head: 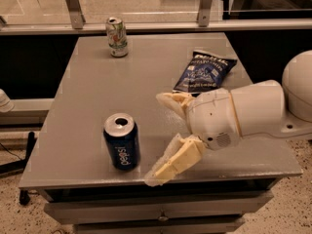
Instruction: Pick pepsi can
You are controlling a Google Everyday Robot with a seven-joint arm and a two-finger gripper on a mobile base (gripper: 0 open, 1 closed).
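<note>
The pepsi can (121,141) stands upright near the front left of the grey table (87,87). It is dark blue with white lettering and a silver top. My gripper (157,139) reaches in from the right, just right of the can and not touching it. Its two cream fingers are spread wide and hold nothing: one fingertip (163,98) is farther back, the other (152,181) is near the table's front edge.
A pale white-green can (117,36) stands at the back left of the table. A blue chip bag (204,71) lies at the back right, behind my arm. A metal rail runs behind the table. The table's front edge is close below the gripper.
</note>
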